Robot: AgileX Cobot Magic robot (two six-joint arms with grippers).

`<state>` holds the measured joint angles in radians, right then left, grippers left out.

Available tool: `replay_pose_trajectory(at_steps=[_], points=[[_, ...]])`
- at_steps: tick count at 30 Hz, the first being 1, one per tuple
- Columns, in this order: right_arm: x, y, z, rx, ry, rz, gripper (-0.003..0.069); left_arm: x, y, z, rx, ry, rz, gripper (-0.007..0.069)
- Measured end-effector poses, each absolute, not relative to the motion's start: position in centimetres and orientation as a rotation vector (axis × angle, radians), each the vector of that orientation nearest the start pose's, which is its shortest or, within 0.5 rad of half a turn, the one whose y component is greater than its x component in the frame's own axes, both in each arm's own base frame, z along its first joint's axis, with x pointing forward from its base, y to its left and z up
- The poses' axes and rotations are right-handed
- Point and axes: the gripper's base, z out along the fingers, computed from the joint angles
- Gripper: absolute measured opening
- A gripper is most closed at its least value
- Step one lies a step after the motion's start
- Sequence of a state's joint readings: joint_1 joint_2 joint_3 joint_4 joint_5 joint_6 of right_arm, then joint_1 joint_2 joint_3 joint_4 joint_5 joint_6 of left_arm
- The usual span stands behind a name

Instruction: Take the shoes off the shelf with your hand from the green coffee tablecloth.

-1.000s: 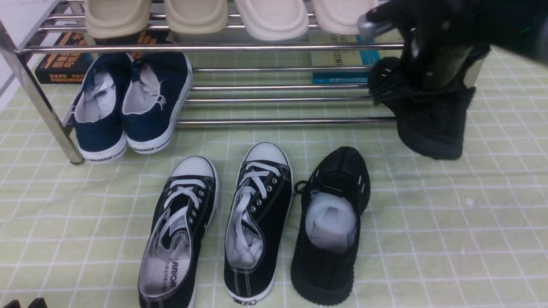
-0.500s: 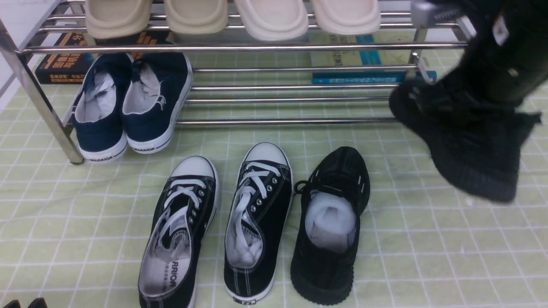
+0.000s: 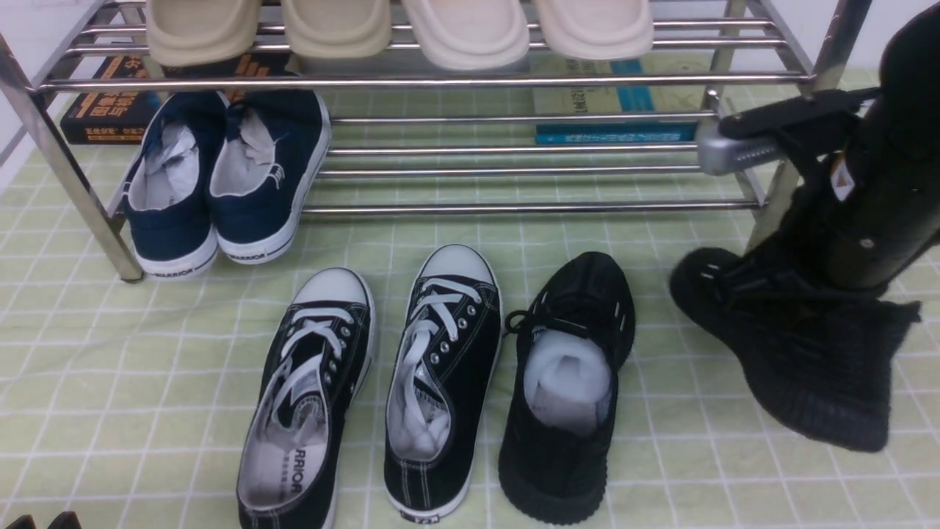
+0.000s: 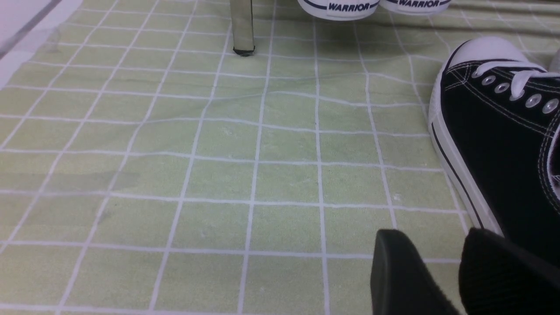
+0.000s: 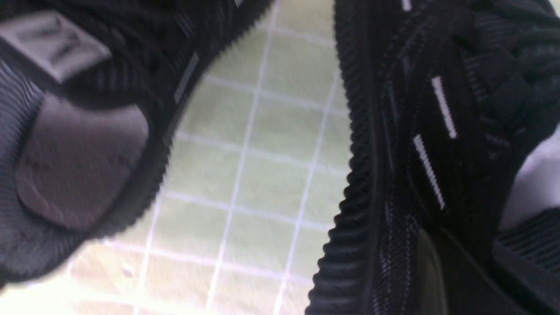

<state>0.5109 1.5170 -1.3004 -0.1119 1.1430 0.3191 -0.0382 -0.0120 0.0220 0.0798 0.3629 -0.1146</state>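
A pale green tablecloth [image 3: 734,470] with a grid of thin white lines is spread under everything, and slight wrinkles are seen in it. At its left edge a strip of pale bare surface [image 4: 26,26] is exposed. A chrome shelf [image 3: 477,208] is stood on the far part of the cloth.

One black knit shoe [image 3: 565,397], stuffed with white paper, is laid on the cloth in front of the shelf, just beside a pair of black canvas sneakers [image 3: 440,382]. The other black knit shoe [image 3: 808,360] is off the shelf, near its right leg. It is gripped at the collar by the right end effector [image 3: 819,275], which is clamped onto it. Whether it touches the cloth cannot be told.

The left end effector [image 4: 431,262] is held low over bare cloth, its fingers parted and nothing between them.

Navy shoes [image 3: 220,184] are kept on the lower tier, beige slippers [image 3: 396,29] on the upper. Books [image 3: 609,110] are seen behind.
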Motion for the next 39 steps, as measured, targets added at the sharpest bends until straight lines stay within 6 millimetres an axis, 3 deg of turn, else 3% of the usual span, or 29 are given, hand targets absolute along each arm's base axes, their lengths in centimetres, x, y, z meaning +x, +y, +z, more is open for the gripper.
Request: replay_pose_trajectory(at_steps=[7,14,22,29,35,39], points=[[27.8,14.5,30.1,-0.321,2.784,0.04,0.0009,5.3,0.1,17.4,-0.021,1.855,-0.028,0.0242],[29.6,15.4,27.2,-0.344,2.816,0.005,0.0009,5.3,0.1,17.4,-0.021,1.855,-0.028,0.0242],[30.0,16.8,24.8,-0.281,2.921,0.132,0.0014,5.3,0.1,17.4,-0.021,1.855,-0.028,0.0242],[29.9,17.7,24.3,-0.216,2.961,0.26,0.0035,5.3,0.1,17.4,-0.021,1.855,-0.028,0.0242],[29.7,18.0,24.3,-0.184,2.983,0.32,0.0126,5.3,0.1,17.4,-0.021,1.855,-0.028,0.0242],[29.5,18.0,25.2,-0.209,3.023,0.314,0.0258,5.3,0.1,17.4,-0.021,1.855,-0.028,0.0242]])
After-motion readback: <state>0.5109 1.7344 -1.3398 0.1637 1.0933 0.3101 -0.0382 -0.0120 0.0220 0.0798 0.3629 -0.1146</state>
